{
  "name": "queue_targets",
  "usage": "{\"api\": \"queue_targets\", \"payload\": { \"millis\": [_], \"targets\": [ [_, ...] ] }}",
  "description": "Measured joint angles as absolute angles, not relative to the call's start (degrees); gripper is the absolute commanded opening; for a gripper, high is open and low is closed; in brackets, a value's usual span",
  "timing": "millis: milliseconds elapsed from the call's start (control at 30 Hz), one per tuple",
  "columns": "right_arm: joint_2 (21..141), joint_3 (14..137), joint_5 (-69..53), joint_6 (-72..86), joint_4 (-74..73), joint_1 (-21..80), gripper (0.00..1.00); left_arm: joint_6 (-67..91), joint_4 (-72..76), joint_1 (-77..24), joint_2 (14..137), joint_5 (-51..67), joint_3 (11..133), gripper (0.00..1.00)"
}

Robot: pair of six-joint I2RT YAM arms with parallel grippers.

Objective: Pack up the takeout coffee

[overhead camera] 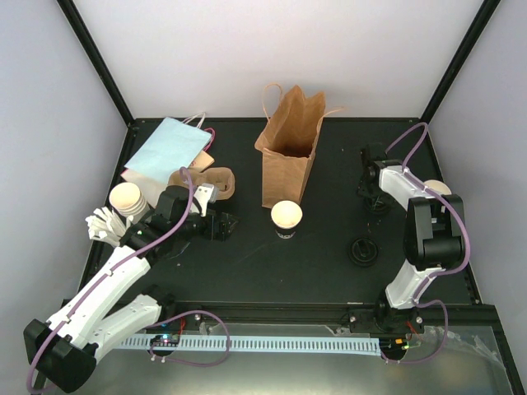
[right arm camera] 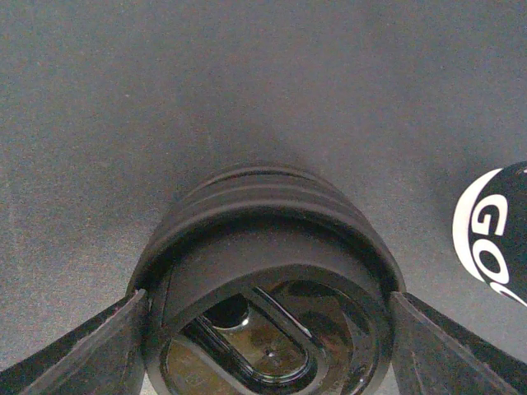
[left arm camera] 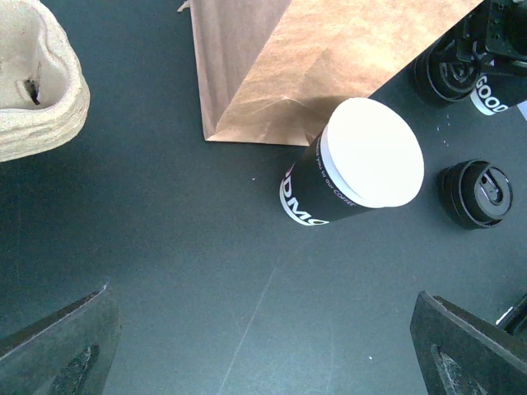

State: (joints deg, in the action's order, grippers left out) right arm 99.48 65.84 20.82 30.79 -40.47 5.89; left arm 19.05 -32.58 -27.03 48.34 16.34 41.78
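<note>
Ahead of the left claw (left arm camera: 263, 358), which is held wide apart w/ nothing in it, the brown bag (left arm camera: 329, 49) is stood upright. An open cup (left arm camera: 362, 164) is sat btwn that claw and the bag, touching the bag. The right claw (right arm camera: 263, 329) is clamped on a black lid (right arm camera: 263, 247), both sides touched by the fingers. A 2nd lid (left arm camera: 478, 193) is seen ahead-right of the left claw.

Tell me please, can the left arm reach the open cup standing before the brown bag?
Probably yes: the left claw stands open, facing the open cup, with only bare table between them; the brown bag is behind the cup.
</note>
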Motion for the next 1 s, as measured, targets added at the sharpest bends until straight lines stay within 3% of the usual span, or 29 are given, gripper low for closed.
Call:
{"api": "queue_targets", "payload": {
  "millis": [1000],
  "targets": [
    [87.00, 67.07, 13.15, 28.34, -49.12, 9.41, 0.72, 19.68, -31.70, -27.03, 48.36, 17.12, 41.19, 0.99]
  ]
}}
